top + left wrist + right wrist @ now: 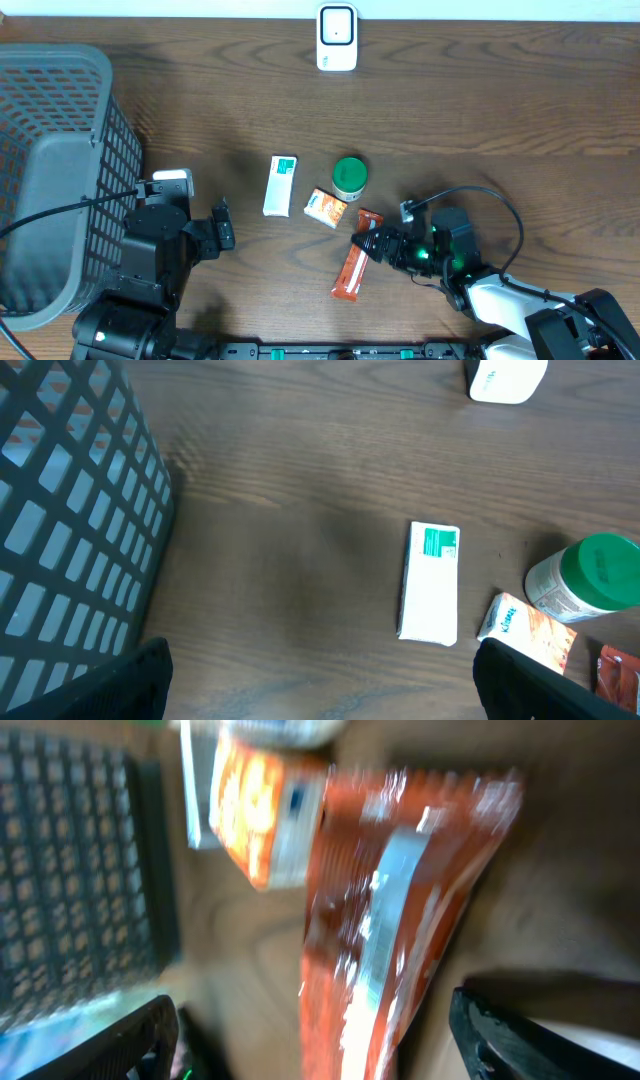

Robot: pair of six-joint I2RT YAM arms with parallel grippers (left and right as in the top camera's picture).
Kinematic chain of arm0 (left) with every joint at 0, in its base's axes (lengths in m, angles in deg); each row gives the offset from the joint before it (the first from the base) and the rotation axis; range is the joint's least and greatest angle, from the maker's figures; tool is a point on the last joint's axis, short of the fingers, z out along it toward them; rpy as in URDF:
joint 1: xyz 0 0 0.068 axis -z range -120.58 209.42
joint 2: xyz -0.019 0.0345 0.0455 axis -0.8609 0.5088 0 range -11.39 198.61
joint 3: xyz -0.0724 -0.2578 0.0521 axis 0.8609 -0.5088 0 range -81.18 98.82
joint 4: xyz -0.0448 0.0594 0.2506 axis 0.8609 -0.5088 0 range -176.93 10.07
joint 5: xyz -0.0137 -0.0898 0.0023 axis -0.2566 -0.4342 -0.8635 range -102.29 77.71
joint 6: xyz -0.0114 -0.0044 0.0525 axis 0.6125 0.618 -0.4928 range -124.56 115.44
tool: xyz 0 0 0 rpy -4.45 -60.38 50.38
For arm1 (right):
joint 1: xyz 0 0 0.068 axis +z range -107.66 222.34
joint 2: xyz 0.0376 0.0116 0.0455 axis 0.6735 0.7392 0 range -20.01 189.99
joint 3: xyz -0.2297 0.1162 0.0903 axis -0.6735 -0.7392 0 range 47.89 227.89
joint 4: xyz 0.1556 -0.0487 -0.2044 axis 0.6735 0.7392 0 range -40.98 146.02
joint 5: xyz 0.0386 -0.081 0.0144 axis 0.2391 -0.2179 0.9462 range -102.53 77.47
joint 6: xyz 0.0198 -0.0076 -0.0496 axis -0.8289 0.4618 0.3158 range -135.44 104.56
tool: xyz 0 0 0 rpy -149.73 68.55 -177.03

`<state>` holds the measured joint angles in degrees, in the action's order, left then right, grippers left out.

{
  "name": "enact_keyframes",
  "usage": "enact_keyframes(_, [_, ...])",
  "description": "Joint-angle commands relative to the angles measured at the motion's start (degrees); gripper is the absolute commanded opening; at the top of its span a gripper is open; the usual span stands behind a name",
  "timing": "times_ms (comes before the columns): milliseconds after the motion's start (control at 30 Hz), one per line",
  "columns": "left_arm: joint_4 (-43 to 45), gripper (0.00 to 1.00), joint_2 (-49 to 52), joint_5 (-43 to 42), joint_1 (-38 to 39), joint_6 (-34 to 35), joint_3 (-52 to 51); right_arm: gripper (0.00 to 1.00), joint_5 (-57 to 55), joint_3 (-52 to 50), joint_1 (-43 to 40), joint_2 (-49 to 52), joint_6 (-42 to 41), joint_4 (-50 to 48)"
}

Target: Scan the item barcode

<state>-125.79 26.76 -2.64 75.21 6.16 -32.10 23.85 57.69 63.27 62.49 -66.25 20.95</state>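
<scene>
On the dark wood-grain table [480, 110], the orange snack packet [350, 272] lies near the front edge, its top end between the right gripper's [366, 243] wide jaws. The left gripper [222, 228] gapes, holding nothing, beside the grey mesh basket [60, 80]. A white scanner [337, 38] stands at the far edge.

This looks like a mock shop checkout set up on a robot test bench. A grey plastic shopping basket [60, 120] stands at the left of a dark wood-grain surface [480, 110], with a white barcode scanner [337, 38] at its far edge. Small packaged groceries lie in the middle: a white-and-green box [281, 186], a green-lidded jar [349, 177], an orange packet [326, 208] and a red snack wrapper [352, 272]. A left arm [150, 260] and a right arm [520, 300], both cabled, reach in from the near edge.
</scene>
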Motion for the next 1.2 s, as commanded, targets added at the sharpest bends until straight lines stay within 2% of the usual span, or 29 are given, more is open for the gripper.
enact_keyframes(0, [0.1,0.95,0.0,1.2,-0.1,0.3,0.3,0.88,-37.0,-6.9,-1.7,7.6,4.1,7.8])
enact_keyframes(233, [0.0,0.95,0.0,1.2,-0.1,0.3,0.3,0.79,-31.1,-6.9,-1.7,7.6,4.2,13.5])
enact_keyframes(333, [0.0,0.95,0.0,1.2,-0.1,0.3,0.3,0.89,-26.1,-6.9,-1.7,7.6,4.1,14.5])
enact_keyframes(433, [0.0,0.95,0.0,1.2,-0.1,0.3,0.3,0.94,-24.1,-6.9,-1.7,7.6,0.7,16.4])
enact_keyframes(833, [0.0,0.95,0.0,1.2,-0.1,0.3,0.3,0.92,-16.6,-6.9,-1.7,7.6,-5.4,24.3])
enact_keyframes(1167, [-0.2,0.95,0.0,1.2,-0.1,0.3,0.3,0.98,-13.3,-6.9,-1.7,7.6,-6.8,26.2])
